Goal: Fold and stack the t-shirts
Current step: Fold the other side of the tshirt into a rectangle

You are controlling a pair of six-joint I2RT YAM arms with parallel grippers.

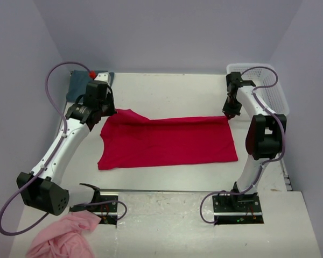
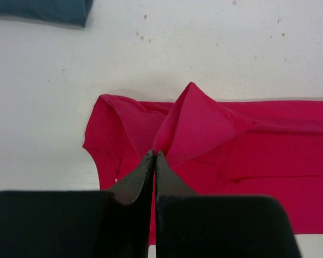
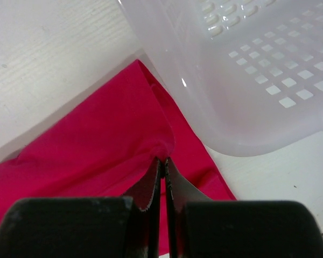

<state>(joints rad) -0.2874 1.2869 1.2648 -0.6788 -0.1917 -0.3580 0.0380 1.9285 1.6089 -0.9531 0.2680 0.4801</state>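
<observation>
While wrist views show red t-shirt (image 2: 269, 145) pinched, overhead alone, pink cloth (image 1: 62, 239)

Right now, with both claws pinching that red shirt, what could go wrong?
The left gripper and right gripper each pinch only a small bit of the red t-shirt, so an edge might slip out mid-fold. The right corner lies beside the white basket; cloth or arm could nudge it. The left side is bunched, so the fold may come out crooked.

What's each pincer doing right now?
Left pincer: shut on the red t-shirt.
Right pincer: shut on the red t-shirt.
</observation>
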